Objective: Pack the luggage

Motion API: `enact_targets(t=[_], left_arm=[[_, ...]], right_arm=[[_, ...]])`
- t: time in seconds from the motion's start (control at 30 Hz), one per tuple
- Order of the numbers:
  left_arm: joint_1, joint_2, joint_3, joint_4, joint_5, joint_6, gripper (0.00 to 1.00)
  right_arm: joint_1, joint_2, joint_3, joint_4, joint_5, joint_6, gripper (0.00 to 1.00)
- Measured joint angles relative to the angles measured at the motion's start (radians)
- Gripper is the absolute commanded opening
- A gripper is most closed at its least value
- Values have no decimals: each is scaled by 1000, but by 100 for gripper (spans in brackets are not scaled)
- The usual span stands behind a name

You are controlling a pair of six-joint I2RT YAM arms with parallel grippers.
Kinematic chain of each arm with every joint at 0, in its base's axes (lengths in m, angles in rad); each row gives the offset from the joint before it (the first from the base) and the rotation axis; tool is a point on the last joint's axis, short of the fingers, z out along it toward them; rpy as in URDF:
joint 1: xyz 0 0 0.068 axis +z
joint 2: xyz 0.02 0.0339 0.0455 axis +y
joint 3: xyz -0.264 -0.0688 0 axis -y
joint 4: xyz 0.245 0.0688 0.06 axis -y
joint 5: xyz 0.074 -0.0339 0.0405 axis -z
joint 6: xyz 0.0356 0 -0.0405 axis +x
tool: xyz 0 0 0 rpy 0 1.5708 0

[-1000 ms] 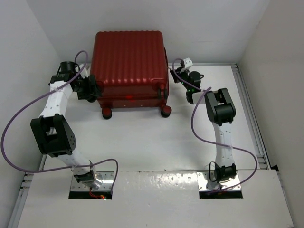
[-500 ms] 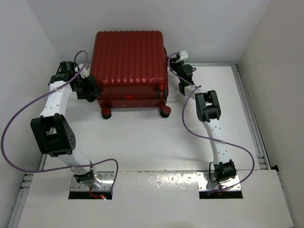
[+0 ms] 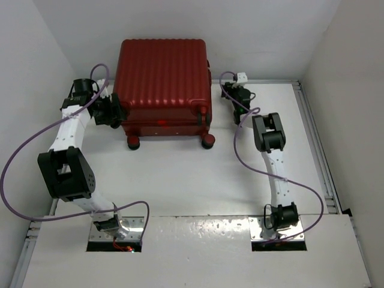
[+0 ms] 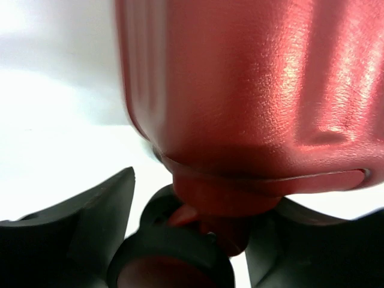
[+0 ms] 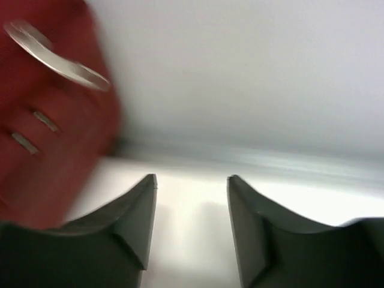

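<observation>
Plenty of room up front: the bare surface [image 3: 192,180] between the arm bases and the luggage [image 3: 162,78] lies wide, nothing on it. That big red shell is the main block, its back edge up by the rear wall [image 3: 180,24]. On the left it's tight: the left claw [image 3: 117,114] is wedged in beside the case, jaws spread either side of a wheel [image 4: 168,252], side wall close behind the arm. On the right there's a freer lane, and the right claw [image 5: 192,177] sits in it with jaws apart, nothing between them, a rail [image 5: 252,159] and wall ahead. Purple cables [image 3: 21,162] loop out beside both arms.
</observation>
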Motion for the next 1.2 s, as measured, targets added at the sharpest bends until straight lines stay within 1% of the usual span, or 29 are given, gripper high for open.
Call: enact_targets(t=[0.03,0.1,0.13,0.2,0.3,0.37,0.43,0.53,0.6,0.63,0.7,0.73,0.8,0.9,1.03,1.2], left_arm=[[1,-8,0,9,-17,-13,74],[0,-18,2,32,-54,-35,81],[-4,-24,3,43,-76,-45,86],[-13,-41,3,42,-126,-58,100],[-44,-104,6,75,-204,-64,100],[-64,-170,7,104,-239,-61,100],[-103,-232,16,205,-251,-64,100],[-175,-313,33,311,-236,-56,100],[-239,-354,39,338,-225,-59,100],[-277,-366,43,341,-219,-61,100],[-354,-370,55,331,-218,-77,100],[-429,-360,63,320,-225,-88,100],[-542,-326,68,285,-241,-119,100],[-674,-249,68,238,-267,-172,100],[-786,-116,92,175,-315,-238,100],[-848,45,185,146,-355,-314,100]], right_arm=[[-10,-38,-76,2,6,1,57],[-34,-124,-233,19,8,-1,58],[-43,-174,-307,28,5,0,58],[-67,-317,-498,48,-20,4,61],[-85,-563,-752,71,-97,24,63],[-87,-730,-891,80,-165,43,65],[-78,-897,-1043,108,-225,60,66],[-52,-1055,-1225,119,-282,71,68],[-33,-1131,-1335,63,-302,82,68],[-27,-1159,-1372,26,-308,89,68],[-28,-1228,-1433,-105,-306,111,68],[-31,-1263,-1453,-158,-305,115,68],[-44,-1348,-1493,-251,-305,119,68],[-72,-1465,-1525,-348,-303,117,69],[-131,-1569,-1530,-439,-303,106,69],[-198,-1628,-1541,-504,-307,94,69]])
